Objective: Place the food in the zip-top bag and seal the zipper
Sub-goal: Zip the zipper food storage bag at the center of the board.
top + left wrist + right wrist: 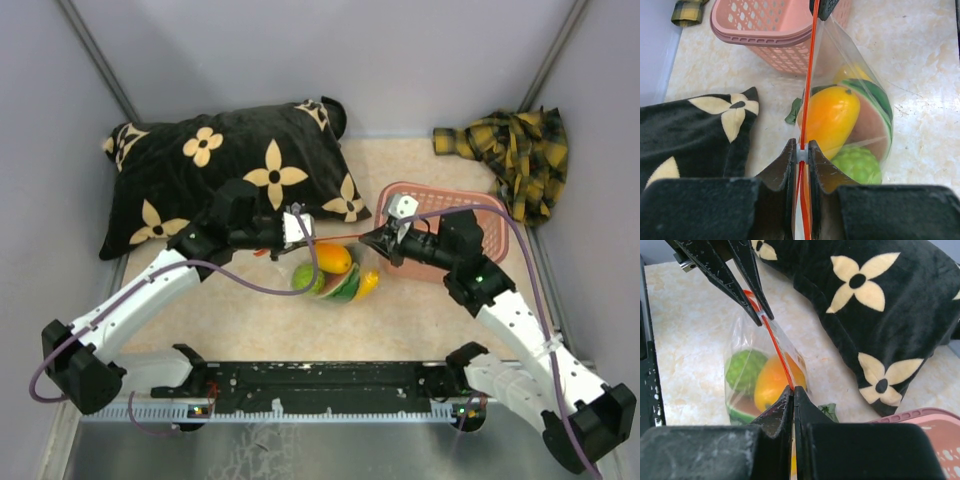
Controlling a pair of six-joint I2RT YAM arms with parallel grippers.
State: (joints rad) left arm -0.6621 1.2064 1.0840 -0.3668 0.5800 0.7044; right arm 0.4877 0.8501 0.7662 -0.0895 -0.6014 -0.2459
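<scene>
The clear zip-top bag (338, 278) hangs between my two grippers and rests on the table. Inside it are a yellow-orange mango piece (832, 117), a bumpy green ball (857, 164) and a watermelon-like slice (875, 105). The red-orange zipper (810, 75) is stretched taut. My left gripper (801, 152) is shut on the white slider at one end. My right gripper (793, 389) is shut on the zipper's other end, on the bag's corner. A dark green leafy piece (793, 111) lies on the table beside the bag, apparently outside it.
A pink lattice basket (480, 215) stands just behind the right gripper. A black pillow with cream flowers (200, 170) lies at the back left, close to the left gripper. A yellow plaid cloth (515, 150) is at the back right corner.
</scene>
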